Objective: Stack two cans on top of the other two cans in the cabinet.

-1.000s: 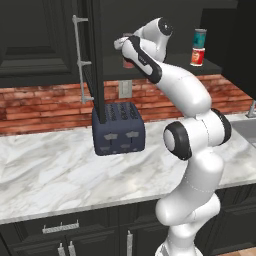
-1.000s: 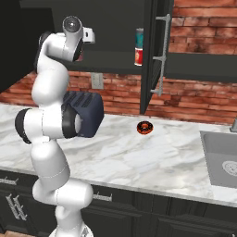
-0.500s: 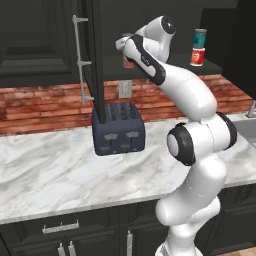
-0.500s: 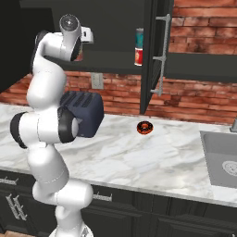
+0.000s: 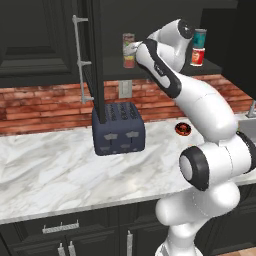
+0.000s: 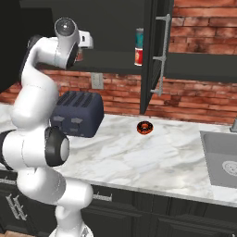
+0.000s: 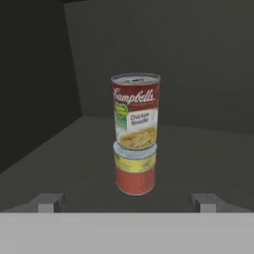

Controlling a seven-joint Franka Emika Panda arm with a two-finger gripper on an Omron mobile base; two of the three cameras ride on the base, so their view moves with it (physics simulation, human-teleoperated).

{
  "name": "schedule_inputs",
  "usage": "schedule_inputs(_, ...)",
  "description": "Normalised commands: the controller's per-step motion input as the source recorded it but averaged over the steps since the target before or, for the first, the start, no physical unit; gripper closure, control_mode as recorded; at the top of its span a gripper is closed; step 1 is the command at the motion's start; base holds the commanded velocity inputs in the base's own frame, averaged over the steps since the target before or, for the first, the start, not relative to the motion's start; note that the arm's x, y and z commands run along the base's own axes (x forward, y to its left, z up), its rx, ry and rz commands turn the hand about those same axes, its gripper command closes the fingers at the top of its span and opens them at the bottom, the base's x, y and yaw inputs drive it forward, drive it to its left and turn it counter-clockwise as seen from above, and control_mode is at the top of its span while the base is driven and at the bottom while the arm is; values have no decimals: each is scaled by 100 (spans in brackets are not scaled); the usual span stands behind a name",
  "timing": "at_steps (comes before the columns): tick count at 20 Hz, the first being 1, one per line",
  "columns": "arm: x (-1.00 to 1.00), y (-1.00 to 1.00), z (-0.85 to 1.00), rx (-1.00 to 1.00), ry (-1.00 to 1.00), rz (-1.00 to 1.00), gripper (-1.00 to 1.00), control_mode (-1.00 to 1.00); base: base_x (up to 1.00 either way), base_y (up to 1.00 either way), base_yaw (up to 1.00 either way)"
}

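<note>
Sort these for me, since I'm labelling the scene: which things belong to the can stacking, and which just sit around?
Job: tall soup can on short red-orange can; teal can on red can; cabinet; end effector.
Idle: toaster; donut; sink.

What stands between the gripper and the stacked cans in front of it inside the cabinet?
Nothing visible. In the hand view the open gripper faces the tall soup can standing on the short red-orange can, with only bare dark shelf between the fingertips and them.
</note>
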Motion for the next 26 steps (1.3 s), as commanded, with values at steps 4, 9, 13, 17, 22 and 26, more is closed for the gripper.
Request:
schedule_inputs(4,-92,-25,0,0,0,-7,-100,-100,0,0,0)
schedule_inputs(9,-94,-18,-2,0,-1,-8,-100,-100,0,0,0)
schedule_inputs(13,-92,-10,-6,0,0,-13,-100,-100,0,0,0)
schedule_inputs(17,-93,-13,-12,0,0,-11,-100,-100,0,0,0)
schedule_inputs(22,-93,-10,-17,0,1,-12,-100,-100,0,0,0)
schedule_inputs(26,-94,-11,-25,0,0,-10,-100,-100,0,0,0)
